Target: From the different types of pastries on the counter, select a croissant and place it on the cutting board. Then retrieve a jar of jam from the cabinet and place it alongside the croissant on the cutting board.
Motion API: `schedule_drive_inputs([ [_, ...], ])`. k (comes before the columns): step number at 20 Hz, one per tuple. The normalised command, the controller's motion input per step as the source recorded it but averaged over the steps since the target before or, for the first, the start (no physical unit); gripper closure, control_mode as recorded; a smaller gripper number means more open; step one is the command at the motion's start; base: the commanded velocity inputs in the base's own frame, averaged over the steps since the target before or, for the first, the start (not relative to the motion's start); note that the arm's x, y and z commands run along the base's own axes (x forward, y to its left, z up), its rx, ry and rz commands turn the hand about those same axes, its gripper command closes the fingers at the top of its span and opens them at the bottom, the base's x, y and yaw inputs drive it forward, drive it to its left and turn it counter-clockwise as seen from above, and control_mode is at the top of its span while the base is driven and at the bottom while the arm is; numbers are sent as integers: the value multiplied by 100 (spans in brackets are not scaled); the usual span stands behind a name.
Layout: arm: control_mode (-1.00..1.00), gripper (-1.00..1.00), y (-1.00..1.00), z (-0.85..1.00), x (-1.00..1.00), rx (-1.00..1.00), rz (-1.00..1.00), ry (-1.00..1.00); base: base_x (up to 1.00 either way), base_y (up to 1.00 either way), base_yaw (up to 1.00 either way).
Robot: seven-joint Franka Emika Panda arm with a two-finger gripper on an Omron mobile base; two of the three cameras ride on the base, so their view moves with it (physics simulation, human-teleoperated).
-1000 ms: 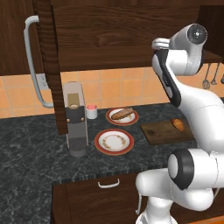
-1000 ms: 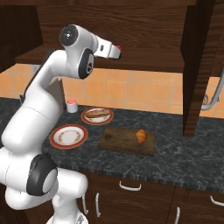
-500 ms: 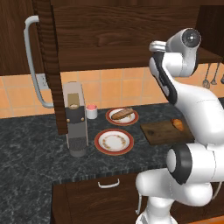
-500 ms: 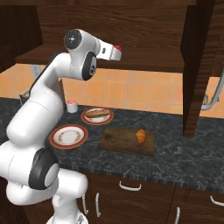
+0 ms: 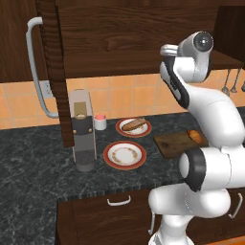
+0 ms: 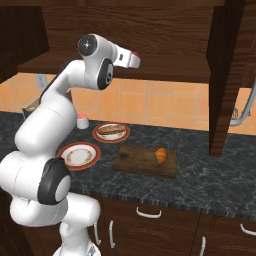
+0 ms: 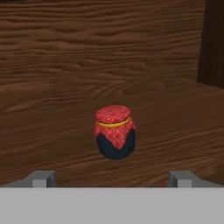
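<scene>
My jaws are spread wide; my gripper [image 7: 112,177] holds nothing, and both tips show low in the hand view, one to each side of the jar of jam [image 7: 114,131]. The jar stands upright on the cabinet shelf [image 7: 175,127], ahead of the tips and not touching them, bare wood all round it. Behind the jar is the cabinet's back wall; a side wall stands well to its right.

The hand view alone gives the whole jar. The base views give what lies below: in the right base view my hand is raised at the shelf's front edge, inside the open cabinet [image 6: 175,40], above the counter [image 6: 210,185]. The croissant [image 6: 161,154] lies on the right end of the cutting board [image 6: 135,161], directly below the shelf. Left of the board: two plates, the far one [image 6: 111,132] carrying the long brown pastry [image 6: 111,130]. In the left base view the open door with its grey handle [image 5: 34,67] hangs left of the shelf.
</scene>
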Motion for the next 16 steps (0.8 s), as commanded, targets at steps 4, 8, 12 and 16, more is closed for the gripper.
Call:
schedule_drive_inputs([
  [4, -100, -100, 0, 0, 19, 0, 0, 0, 0, 0, 0],
  [8, -100, -100, -4, 0, 17, 0, 0, -1, 0, 0, 0],
  [12, -100, -100, -16, -2, 10, 0, 0, 0, 0, 0, 0],
  [16, -100, -100, -20, -5, 6, 0, 0, -2, 0, 0, 0],
])
